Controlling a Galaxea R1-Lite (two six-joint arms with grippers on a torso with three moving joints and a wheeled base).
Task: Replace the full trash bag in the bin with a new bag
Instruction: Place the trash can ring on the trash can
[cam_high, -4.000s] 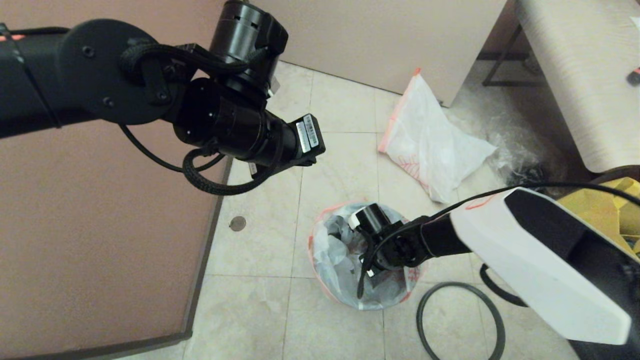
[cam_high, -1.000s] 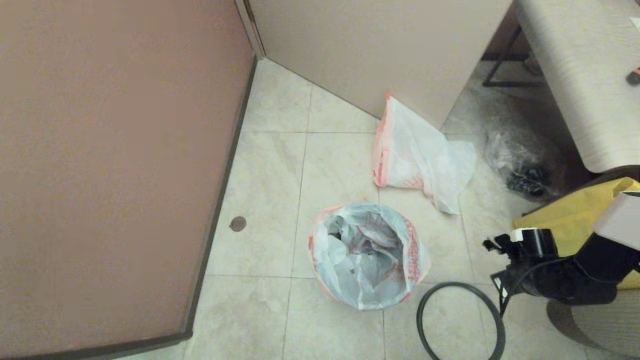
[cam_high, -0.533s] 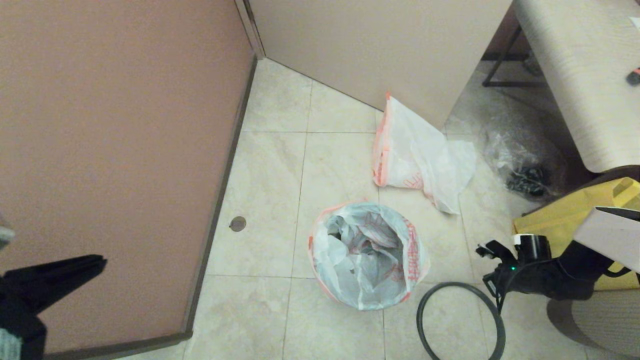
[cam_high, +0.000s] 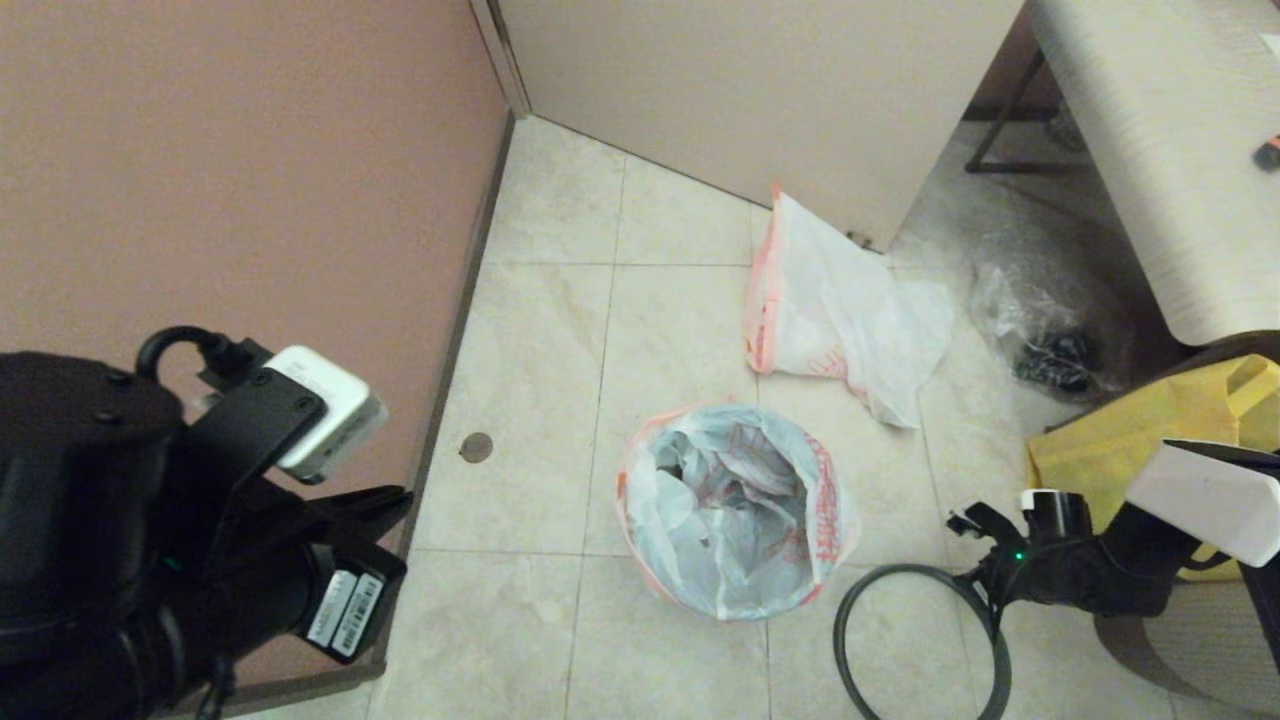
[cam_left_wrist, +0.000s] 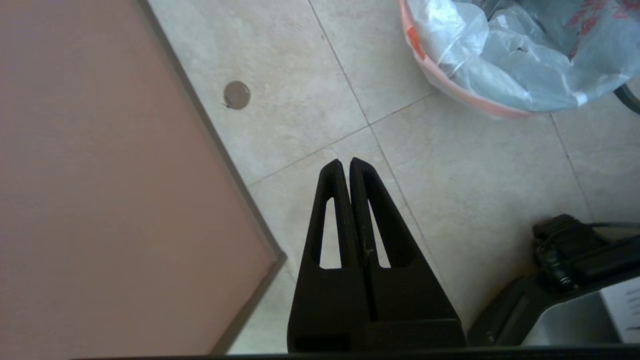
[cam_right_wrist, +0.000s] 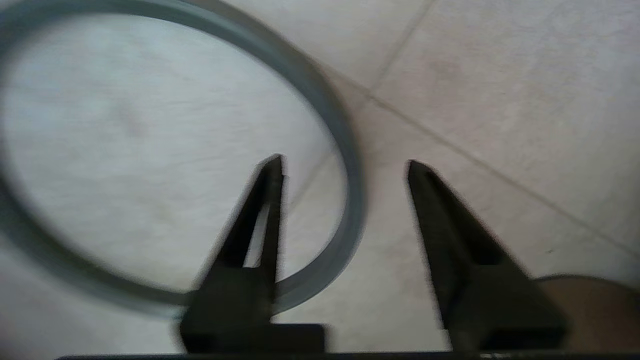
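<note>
The right gripper (cam_right_wrist: 342, 165) hung low over the floor with its fingers spread wide, one tip over the inside of the thin grey ring (cam_high: 915, 640) and the other outside it, so the ring's near arc ran between them. The ring lay flat on the tiles just to the right of the bin (cam_high: 735, 510). The bin's black wall was hidden by the bag folded over its rim, white plastic with an orange-red hem, crumpled inside; whether that was the full trash bag (cam_high: 735, 500) or a fresh liner could not be settled from the look of it. A second like bag (cam_high: 840, 320) lay slumped on the floor beyond the bin, against the partition. By my reading the next move turned on that ring: it sat directly under the right claw, the nearer arm by far. The left gripper (cam_left_wrist: 347, 162), fingers pressed together and holding nothing, pointed over bare tile beside the pink panel (cam_high: 230, 180), well left of the bin. Against half a second earlier, the left arm had swung up large into the head view's lower left, and the right gripper had eased a touch lower toward the ring; four seconds earlier it had been down inside the bin's mouth.
</note>
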